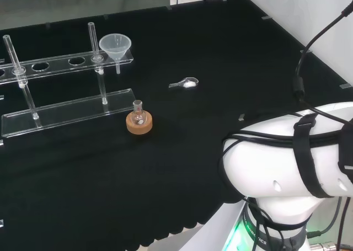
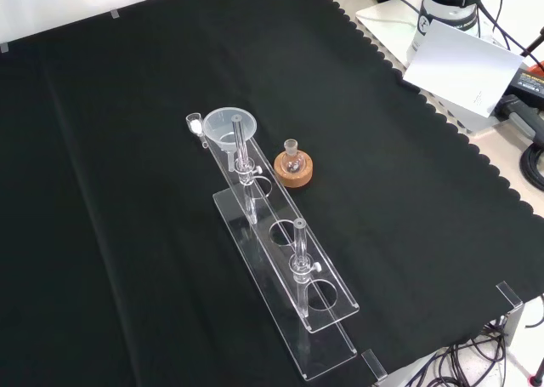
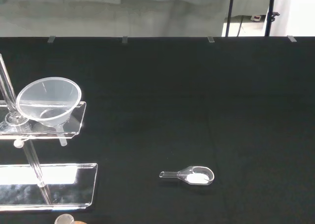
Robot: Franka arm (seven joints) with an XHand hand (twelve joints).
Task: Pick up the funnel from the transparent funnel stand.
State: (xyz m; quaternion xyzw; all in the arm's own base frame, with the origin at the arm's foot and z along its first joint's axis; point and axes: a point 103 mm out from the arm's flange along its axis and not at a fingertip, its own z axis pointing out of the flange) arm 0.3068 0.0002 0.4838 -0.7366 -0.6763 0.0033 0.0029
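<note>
**Technician:** The counter (image 2: 119, 149) is draped in black cloth. How is the ware arranged on it?

**Engineer:** The funnel (image 1: 115, 45) sits in the end hole of the transparent funnel stand (image 1: 66, 114), its stem hanging free through the upper shelf so the cone rests on the rim. A small flask (image 1: 138, 108) stands upright in a cork ring (image 1: 139, 123) just beside the stand's base. A glass scoop (image 1: 185, 84) holding white powder lies apart on the cloth.

**Technician:** And the robot hand?

**Engineer:** Its state cannot be told. Judging by the untouched funnel, the approach has not begun; a lift straight up would likely clear the stem.
</note>
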